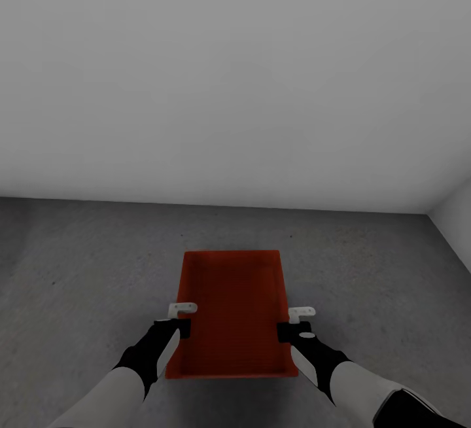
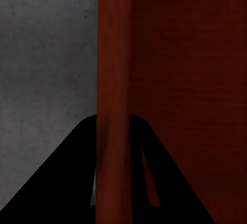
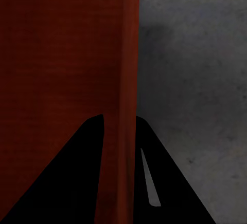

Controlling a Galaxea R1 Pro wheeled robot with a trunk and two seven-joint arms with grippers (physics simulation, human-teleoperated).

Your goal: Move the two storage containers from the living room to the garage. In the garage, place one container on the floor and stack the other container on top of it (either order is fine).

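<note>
Orange-red storage container (image 1: 232, 310) is hanging low over the garage's grey concrete floor (image 1: 78, 264), and I'm pinching one side wall in the left gripper (image 1: 178, 323) and the other in the right gripper (image 1: 296, 327), keeping it level.

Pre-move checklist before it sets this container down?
1. Left gripper pinching the container's left wall: ok, the wall runs between its fingers.
2. Right gripper pinching the right wall: ok, same in its wrist view.
3. Container level: ok, roughly.
4. Over the grey concrete floor: ok.
5. Clearance from the back wall: ok.
6. Second container placed: cannot tell.
7. Height above the floor: cannot tell.
</note>
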